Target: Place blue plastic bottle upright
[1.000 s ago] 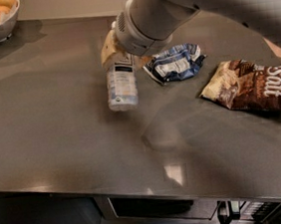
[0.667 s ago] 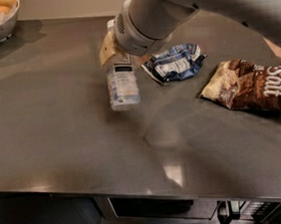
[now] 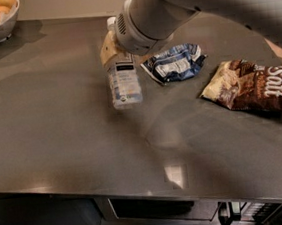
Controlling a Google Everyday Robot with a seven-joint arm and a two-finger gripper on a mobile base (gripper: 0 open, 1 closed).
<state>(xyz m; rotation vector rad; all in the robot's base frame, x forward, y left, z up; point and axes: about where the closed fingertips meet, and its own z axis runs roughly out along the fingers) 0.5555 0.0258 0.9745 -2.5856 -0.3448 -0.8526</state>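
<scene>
One blue plastic bottle (image 3: 124, 81) sits at upper centre of the frame, base toward the lower edge, its neck end under the gripper (image 3: 112, 49), which we judge is placed there to stand it upright, though we cannot tell whether the claw is closed.

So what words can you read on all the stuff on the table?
"Salt": on the brown snack bag.
Label of the blue plastic bottle: print too small to read.
The blue-and-white wrapper: crumpled, nothing readable.
The gripper, at the bottle's cap end: no words on it.
</scene>
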